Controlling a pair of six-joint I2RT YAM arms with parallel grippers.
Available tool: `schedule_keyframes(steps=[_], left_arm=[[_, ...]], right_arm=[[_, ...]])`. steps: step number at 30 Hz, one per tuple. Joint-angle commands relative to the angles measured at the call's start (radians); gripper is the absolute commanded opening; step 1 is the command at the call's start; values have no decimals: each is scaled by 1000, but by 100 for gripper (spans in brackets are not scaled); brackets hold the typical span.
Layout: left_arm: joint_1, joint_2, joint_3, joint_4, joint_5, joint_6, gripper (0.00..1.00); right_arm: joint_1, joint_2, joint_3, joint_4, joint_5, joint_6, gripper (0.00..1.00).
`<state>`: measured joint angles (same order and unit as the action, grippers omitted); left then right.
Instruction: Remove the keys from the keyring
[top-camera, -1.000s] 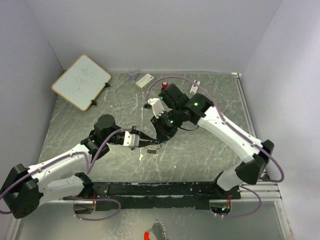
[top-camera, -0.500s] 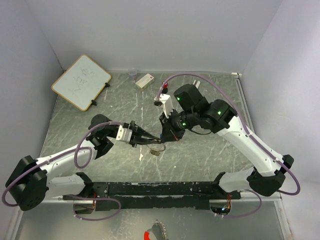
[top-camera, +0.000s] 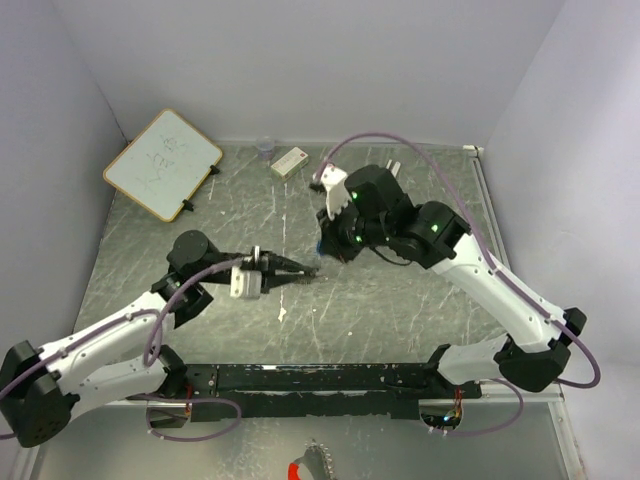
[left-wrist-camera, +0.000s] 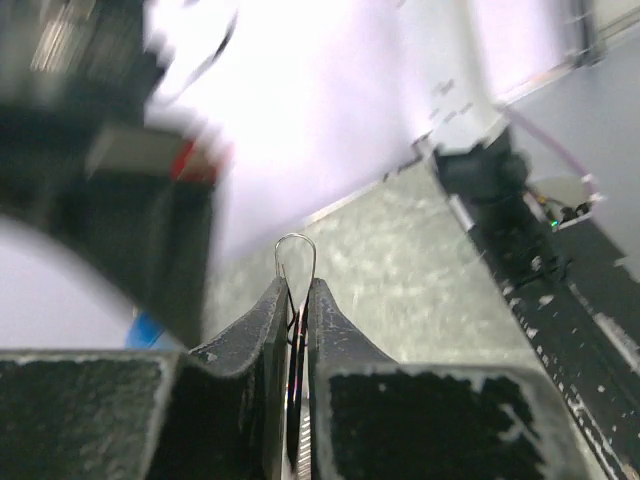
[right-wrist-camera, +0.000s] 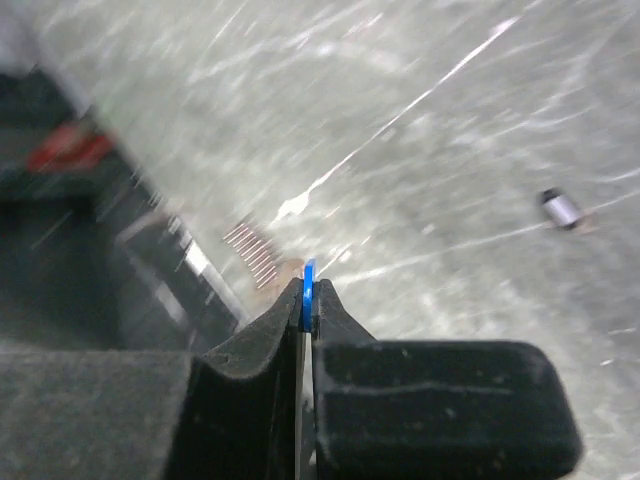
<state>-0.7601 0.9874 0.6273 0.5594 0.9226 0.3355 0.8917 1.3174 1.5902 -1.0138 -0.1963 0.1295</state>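
In the left wrist view my left gripper (left-wrist-camera: 297, 286) is shut on the keyring (left-wrist-camera: 296, 250), a thin silver wire loop that sticks out past the fingertips. A dark flat piece sits between the fingers lower down. In the right wrist view my right gripper (right-wrist-camera: 309, 287) is shut on the blue-headed key (right-wrist-camera: 308, 278), seen edge-on. In the top view the left gripper (top-camera: 305, 271) points right above mid-table. The right gripper (top-camera: 326, 250) hangs just beyond and right of it, a small gap apart. Another key shows in the right wrist view.
A whiteboard (top-camera: 163, 163) leans at the back left. A small white box (top-camera: 290, 161) and a clear cup (top-camera: 264, 148) stand at the back wall. A small white scrap (top-camera: 283, 314) lies near the front. A small metal cylinder (right-wrist-camera: 562, 207) lies on the table.
Both grippers have risen from the spot where they met. The right gripper has drawn back and away from the left one. The key bundle was already off the table.
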Motion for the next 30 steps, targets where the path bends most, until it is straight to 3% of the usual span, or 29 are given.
schedule_keyframes(steps=[1,11,17,20,26,30], left_arm=[[-91,-101,87,18,115,124,7],[-90,-122,72,-131,-131,188,7],[-89,-6,53,-115,-525,121,7],[-66,107,81,-114,-642,71,7],[95,307,91,3,-639,-145,7],[184,383,53,101,-614,-246,7]], right_arm=[[-38,31,30,249,365,8,0],[-29,50,20,272,541,42,0],[-17,67,-79,364,750,56,0],[-21,79,-122,414,802,65,0],[-94,111,-220,489,768,93,0],[-210,135,-309,554,645,109,0]])
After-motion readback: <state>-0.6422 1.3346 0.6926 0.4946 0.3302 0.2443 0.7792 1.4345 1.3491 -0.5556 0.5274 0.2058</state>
